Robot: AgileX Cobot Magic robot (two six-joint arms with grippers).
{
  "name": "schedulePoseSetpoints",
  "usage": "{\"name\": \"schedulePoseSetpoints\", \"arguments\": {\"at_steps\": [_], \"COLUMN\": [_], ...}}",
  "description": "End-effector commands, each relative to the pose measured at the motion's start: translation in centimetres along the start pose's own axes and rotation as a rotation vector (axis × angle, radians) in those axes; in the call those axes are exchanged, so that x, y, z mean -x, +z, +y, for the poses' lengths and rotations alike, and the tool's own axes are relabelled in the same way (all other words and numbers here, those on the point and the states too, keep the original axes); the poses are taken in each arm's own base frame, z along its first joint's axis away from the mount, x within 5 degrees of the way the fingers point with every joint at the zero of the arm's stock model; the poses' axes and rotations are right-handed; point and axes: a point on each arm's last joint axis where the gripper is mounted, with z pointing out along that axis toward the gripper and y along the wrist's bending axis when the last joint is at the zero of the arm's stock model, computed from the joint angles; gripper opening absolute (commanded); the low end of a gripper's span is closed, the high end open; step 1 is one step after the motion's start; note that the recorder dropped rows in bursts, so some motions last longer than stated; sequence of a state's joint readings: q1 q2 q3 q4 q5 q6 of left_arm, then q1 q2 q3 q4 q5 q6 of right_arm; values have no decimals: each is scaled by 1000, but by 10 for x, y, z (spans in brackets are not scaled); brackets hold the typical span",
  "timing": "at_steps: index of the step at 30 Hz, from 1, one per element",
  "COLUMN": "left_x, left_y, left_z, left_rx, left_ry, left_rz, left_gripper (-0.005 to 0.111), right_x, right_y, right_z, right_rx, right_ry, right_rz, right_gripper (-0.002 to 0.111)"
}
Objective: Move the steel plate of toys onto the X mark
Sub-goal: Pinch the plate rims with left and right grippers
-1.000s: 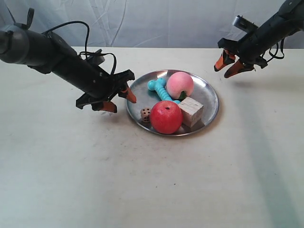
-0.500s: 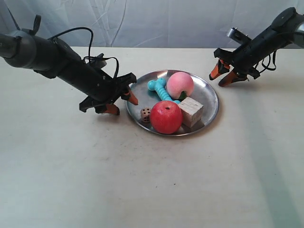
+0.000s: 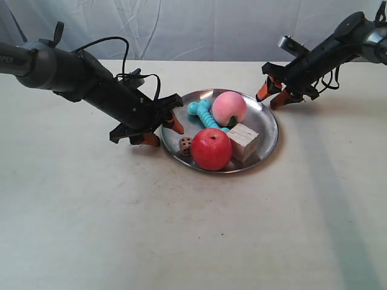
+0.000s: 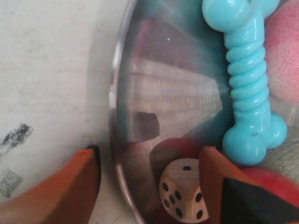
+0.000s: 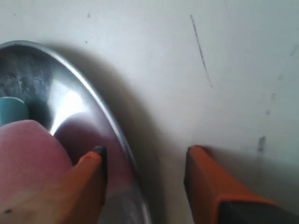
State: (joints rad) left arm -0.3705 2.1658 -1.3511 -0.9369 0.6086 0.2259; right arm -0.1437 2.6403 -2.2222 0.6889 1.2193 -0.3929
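Partly hiding the red apple (image 4: 273, 177), the left gripper (image 4: 149, 186) is gaping astride the shiny round steel plate's (image 4: 117, 116) rim; the right gripper (image 5: 145, 182) likewise, over scuffed pale tabletop (image 4: 46, 70).

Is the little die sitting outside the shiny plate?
No, the die lies inside the steel plate, right next to the red apple.

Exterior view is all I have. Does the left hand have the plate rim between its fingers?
Observer: Yes. The left hand is open and straddles the rim of the plate: one finger outside over the table, the other inside beside the die.
Operator: And the right hand?
Observer: The right hand is open too, with the rim between its fingers. The inner finger is next to the peach.
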Motion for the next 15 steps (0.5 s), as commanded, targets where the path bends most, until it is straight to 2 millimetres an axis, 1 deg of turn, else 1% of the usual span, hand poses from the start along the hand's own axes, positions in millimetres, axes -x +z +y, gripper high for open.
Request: {"name": "schedulePoseSetpoints", "arguments": {"at_steps": [1,4,7,12,14,15], "left_x": [-8,-7,-6,-6,-6,-5], "left_y": [12,12,12,12,12,12], "left_z": [7,7,7,7,7,7], "left_rx": [28,26,25,26,27,30], "left_ry": [1,-5,-10,-8,-8,-8], "left_rz": [44,43,32,26,23,10], "left_gripper": [60,60,60,60,60,59], "right_x": [-11,-13,-16,-24,-28,-31], "right_y": [34,38,38,44,47,49], "right_z": [-4,-2,-8,-14,-16,-17], "right_rx": [-15,-33,-89,-108,-108,-110], "right_ry": [-11,-23,-11,-1,7,13], "right_rz": [86,102,129,170,185,197], "right_gripper": [50,50,50,50,46,39]}}
